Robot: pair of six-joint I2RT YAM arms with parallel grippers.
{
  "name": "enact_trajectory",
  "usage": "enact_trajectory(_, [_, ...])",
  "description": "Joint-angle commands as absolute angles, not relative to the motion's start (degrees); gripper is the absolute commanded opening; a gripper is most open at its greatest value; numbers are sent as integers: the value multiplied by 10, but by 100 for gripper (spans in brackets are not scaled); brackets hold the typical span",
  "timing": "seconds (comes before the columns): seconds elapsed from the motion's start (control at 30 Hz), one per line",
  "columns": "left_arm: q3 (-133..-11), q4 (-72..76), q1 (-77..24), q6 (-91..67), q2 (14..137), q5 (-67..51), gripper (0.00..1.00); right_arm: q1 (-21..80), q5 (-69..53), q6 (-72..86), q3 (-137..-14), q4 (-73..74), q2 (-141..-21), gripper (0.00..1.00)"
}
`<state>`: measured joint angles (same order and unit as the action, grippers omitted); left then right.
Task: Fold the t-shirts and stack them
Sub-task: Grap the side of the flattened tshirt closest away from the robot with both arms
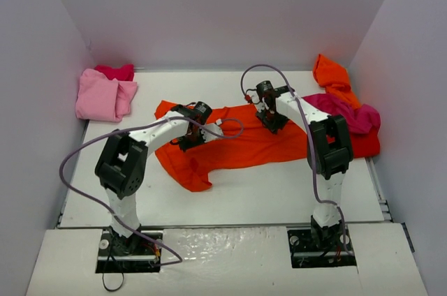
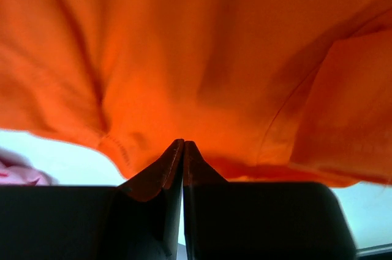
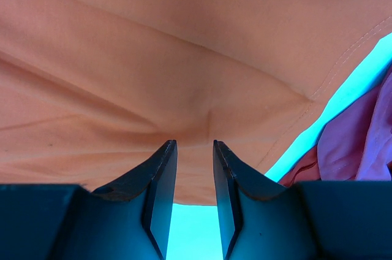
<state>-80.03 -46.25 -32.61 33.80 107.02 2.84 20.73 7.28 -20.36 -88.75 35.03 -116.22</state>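
An orange t-shirt (image 1: 241, 146) lies spread and rumpled across the middle of the table. My left gripper (image 1: 190, 135) is moving over its left part. In the left wrist view the fingertips (image 2: 174, 152) are shut together on the edge of the orange cloth (image 2: 202, 57). My right gripper (image 1: 271, 120) sits on the shirt's far right part. In the right wrist view its gripper (image 3: 195, 145) is open by a narrow gap, tips against the flat cloth (image 3: 184, 57), nothing between them. More t-shirts lie in heaps: pink (image 1: 103, 95) and red (image 1: 116, 71) at back left; orange (image 1: 331, 74), magenta (image 1: 349, 113) and red (image 1: 364, 145) at right.
White walls close in the table on the left, back and right. The right heap touches the right wall, and its magenta cloth (image 3: 361, 137) shows beside the right gripper. The table's front strip (image 1: 230, 198) is bare between the arm bases. Light purple cables loop over both arms.
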Motion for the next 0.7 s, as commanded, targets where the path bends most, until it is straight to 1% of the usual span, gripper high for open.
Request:
enact_trajectory(0.0, [-835,-501,-330,334,1081,-21,1,213,91,-199,-893,352,-1159,28])
enact_trajectory(0.2, [-882,-555,-339,343,1092,-96,0,214,95,-199,-893,352,-1161,27])
enact_trajectory(0.3, [-901,-594,-366,351,1083,-128,0,217,97,-199,-895,352,-1162,28])
enact_trajectory(0.4, [-911,-617,-423,365,1041,-157,0,218,98,-199,-895,353,-1166,28])
enact_trajectory(0.5, [-931,-647,-485,369,1023,-162,0,219,104,-197,-900,353,-1174,27])
enact_trajectory(0.6, [-969,-685,-514,367,1032,-213,0,225,114,-196,-904,355,-1179,27])
enact_trajectory(0.67, [-978,-690,-531,356,1023,-223,0,227,116,-198,-900,355,-1179,28])
